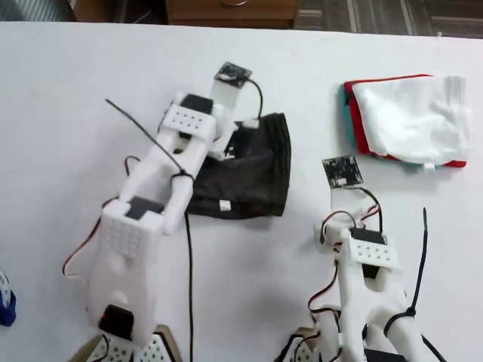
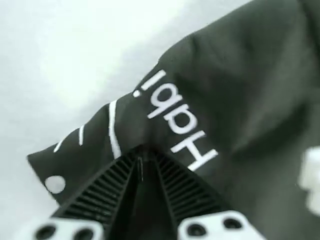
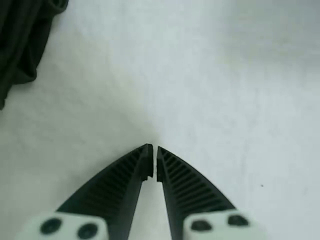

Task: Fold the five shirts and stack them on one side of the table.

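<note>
A: Which step is in hand?
B: Folding the black shirt [image 1: 256,173], centre of the bench [image 1: 68,83]. The left tool [image 2: 142,160] is pinched shut on its edge; the right tool [image 3: 154,160] is closed and empty. Next, it likely needs laying over, then joining the far-right stack [image 1: 411,121].

Probably a lab: white table [image 1: 60,90], wooden cabinet [image 1: 230,11] behind.

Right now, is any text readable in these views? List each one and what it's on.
Black shirt: white lettering that runs into a fold at the left gripper; no whole word reads.
Small tag at the black shirt's edge: too small to read.
White tag on the shirt stack: too small to read.
</note>
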Robot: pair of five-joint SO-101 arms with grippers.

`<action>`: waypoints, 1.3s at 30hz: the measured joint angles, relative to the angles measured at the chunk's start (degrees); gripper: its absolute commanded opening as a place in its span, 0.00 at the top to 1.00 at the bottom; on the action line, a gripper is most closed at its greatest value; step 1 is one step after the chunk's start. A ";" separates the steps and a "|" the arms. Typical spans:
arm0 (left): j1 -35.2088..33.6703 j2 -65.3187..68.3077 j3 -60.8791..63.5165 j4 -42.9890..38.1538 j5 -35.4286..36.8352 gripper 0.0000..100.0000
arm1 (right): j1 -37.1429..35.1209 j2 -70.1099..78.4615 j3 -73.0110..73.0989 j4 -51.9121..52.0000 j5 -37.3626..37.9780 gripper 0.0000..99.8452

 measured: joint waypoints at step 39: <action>-3.43 -20.92 -10.81 31.82 0.18 0.97 | -7.82 0.00 -34.64 23.47 -6.77 0.98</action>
